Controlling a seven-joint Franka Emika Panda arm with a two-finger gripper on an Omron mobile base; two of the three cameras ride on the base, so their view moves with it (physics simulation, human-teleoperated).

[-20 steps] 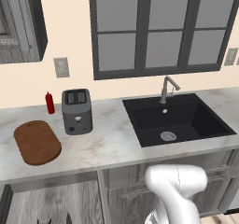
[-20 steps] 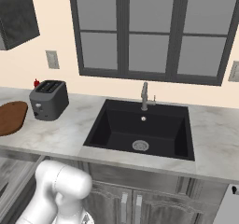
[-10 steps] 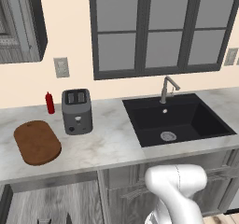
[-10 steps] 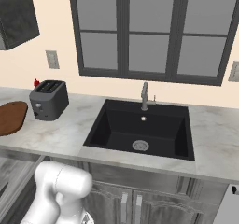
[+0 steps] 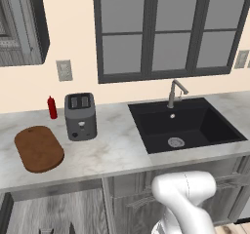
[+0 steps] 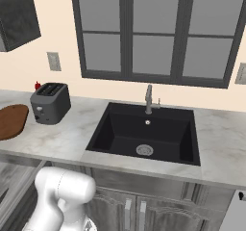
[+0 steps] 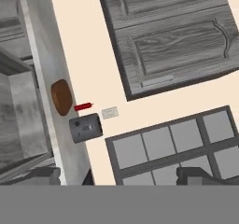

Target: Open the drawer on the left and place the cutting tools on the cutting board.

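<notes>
- On the marble desk [image 5: 117, 152], toward its left end, the cutting board [image 5: 38, 148] is lying flat, and nothing is being carried on its reddish-brown face.
- Just to the right of the board, a dark grey toaster [image 5: 80, 116] is standing upright, apart from the board, with its two slots facing up.
- Behind the gap between board and toaster, near the wall, a small red bottle [image 5: 52, 107] is being kept upright.
- Further right, a black sink [image 5: 188, 126] is set into the desk, with a silver faucet [image 5: 174, 92] rising at its back edge below the dark-framed window [image 5: 166, 28].
- Below the desk's left part, the drawer [image 5: 53, 211] is being shown pulled out, its grey wood-grain inside facing up; whether any cutting tools are lying in it cannot be told.
- From the hand view, rolled on its side, the board, the bottle and the toaster are being seen in a row along the desk, with grey upper cabinets [image 7: 172, 36] beyond them.
- At the bottom of that view, the pincer [image 7: 119, 176] is being held released, its two dark fingertips [image 7: 44, 174] standing wide apart with nothing between them.
</notes>
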